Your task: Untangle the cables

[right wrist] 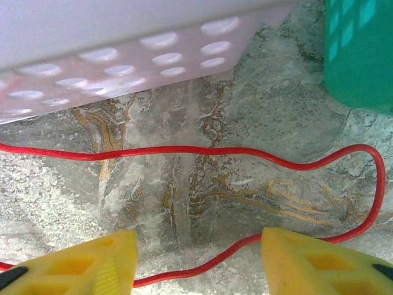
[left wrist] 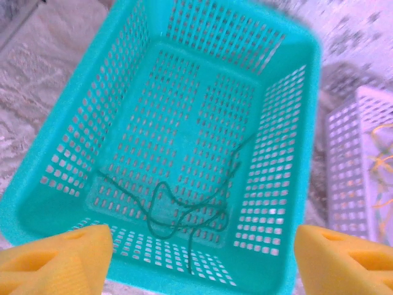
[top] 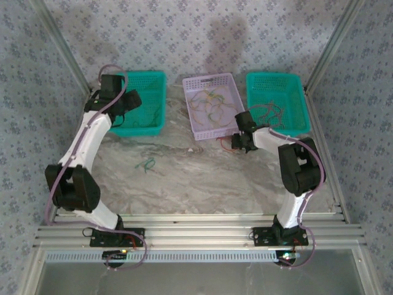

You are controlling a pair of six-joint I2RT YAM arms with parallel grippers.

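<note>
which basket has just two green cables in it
The left teal basket: two dark green cables lie on its floor. The lilac basket holds a mixed tangle, and the right teal basket holds several strands.

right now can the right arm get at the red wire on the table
Probably yes: the red wire lies bare on the table, nothing over it, and the jaws stand apart astride it.
</note>
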